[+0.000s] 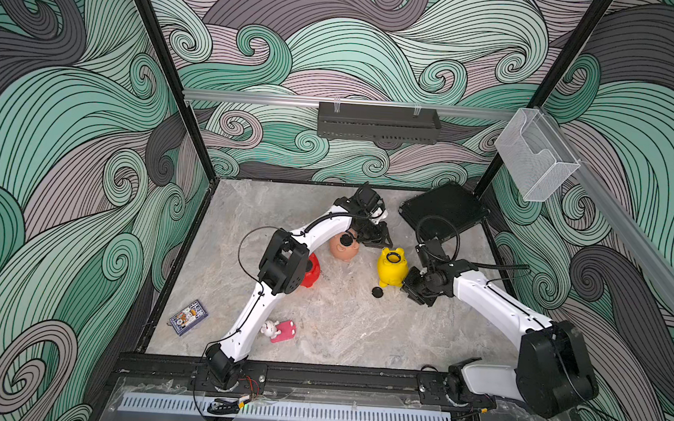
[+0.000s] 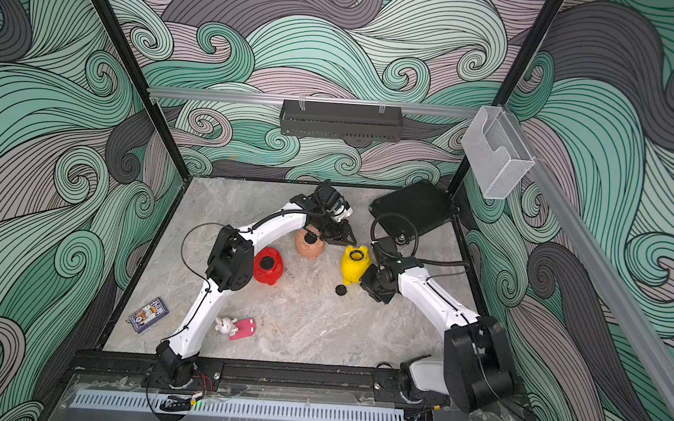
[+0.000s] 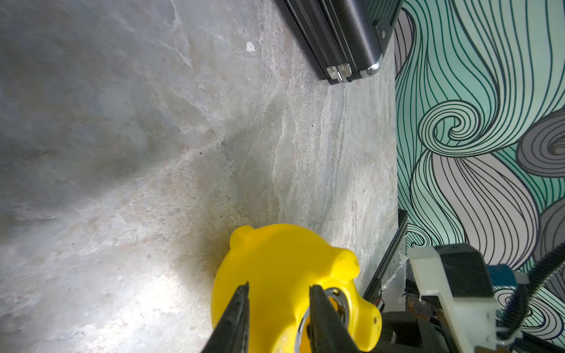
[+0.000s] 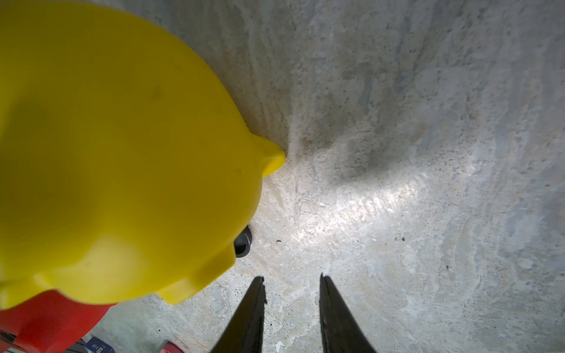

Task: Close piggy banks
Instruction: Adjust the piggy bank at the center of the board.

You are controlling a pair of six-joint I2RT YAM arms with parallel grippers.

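The yellow pig (image 1: 391,271) lies on its back on the table (image 1: 340,332), between the two arms, with the round hole (image 1: 393,257) of its belly open and turned up. Its black cap (image 1: 377,292) lies flat on the table just beside it. The red pig (image 2: 278,275) and the peach pig (image 1: 342,254) each seem to have a black cap in the belly already. The left gripper (image 3: 278,288) hangs over the yellow pig near the hole, its jaws narrow with nothing between them. The right gripper (image 4: 292,278) is low beside the same pig, also narrow and empty. The pig looks like hollow, stiff plastic, so it is probably light, smooth and round, and it can slide or roll away under a push. I think one arm must hold it across the body while the other takes the small cap by its edge and presses it straight into the hole
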